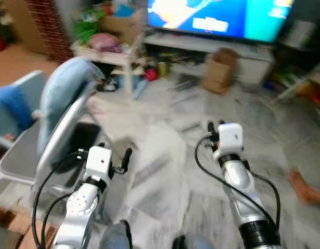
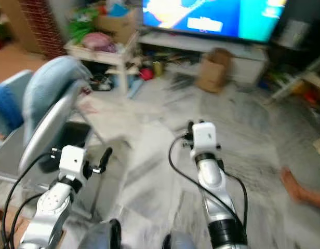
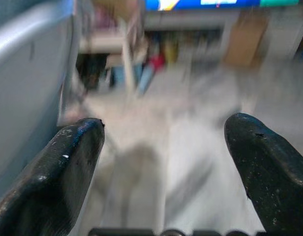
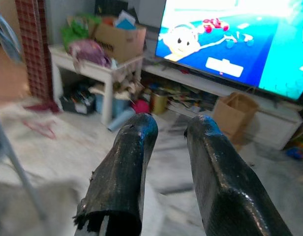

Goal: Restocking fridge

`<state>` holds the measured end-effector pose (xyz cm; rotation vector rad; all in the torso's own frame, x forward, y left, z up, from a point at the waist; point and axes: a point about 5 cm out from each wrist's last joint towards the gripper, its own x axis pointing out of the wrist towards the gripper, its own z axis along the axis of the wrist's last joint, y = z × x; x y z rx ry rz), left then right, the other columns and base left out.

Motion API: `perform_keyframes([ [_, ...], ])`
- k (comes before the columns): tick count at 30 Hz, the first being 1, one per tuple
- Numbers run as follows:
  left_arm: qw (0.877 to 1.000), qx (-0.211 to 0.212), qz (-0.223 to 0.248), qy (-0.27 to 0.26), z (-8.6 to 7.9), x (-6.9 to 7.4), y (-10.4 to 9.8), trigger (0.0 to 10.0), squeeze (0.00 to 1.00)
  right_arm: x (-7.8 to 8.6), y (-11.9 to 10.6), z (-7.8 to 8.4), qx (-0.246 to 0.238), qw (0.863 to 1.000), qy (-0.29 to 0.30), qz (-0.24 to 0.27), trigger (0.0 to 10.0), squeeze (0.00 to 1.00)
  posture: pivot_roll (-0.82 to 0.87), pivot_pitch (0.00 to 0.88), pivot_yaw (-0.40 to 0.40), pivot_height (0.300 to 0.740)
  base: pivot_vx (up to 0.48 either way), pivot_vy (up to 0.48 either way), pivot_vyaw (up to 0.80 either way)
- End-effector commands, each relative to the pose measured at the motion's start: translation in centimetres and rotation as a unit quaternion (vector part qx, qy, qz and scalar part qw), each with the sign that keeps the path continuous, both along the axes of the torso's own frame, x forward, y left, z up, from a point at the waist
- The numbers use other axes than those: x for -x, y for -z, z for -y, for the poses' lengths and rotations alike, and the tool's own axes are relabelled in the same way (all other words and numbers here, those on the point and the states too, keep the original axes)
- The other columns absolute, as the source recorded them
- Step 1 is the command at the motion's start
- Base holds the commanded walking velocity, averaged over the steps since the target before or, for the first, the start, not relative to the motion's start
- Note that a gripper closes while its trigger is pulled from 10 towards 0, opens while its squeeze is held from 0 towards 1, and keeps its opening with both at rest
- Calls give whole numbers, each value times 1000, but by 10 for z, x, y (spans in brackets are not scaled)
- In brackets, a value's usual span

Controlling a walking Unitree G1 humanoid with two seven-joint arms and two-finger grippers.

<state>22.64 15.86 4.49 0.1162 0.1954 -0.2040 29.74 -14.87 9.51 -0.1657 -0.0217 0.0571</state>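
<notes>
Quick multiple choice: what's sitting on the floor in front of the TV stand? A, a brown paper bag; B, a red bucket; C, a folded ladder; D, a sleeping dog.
A: a brown paper bag stands open on the marble floor right before the white TV stand.

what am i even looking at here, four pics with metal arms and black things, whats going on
These come from a walking humanoid robot in a living room. Two pictures are from its head, looking down at its two silver arms. The other two are from cameras on its wrists, looking along the black fingers. The left claw is open wide, with nothing between its fingers. The right claw is nearly closed, with a narrow gap, and holds nothing. Ahead lie a marble floor, a grey folding chair with a blue cloth over it, a lit television, a brown paper bag and a cluttered white table. A person's bare foot shows at the right. The pictures are blurred.
</notes>
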Motion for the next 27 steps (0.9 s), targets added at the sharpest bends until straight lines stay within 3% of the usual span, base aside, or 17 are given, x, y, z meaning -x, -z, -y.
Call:
perform_keyframes([
  [1, 1000, -6, 14, 9, 3, -8, -8, 10000, 0, 2, 3, 3, 1, 1000, 4, -8, 10000, 0, 129, 114, -1, 740, 0, 0, 0],
  [27, 1000, -7, 13, 10, 5, -8, -8, 10000, 0, 0, 4, 2, 0, 1000, 6, -13, 10000, 0, 130, 117, -1, 740, 0, 0, 0],
])
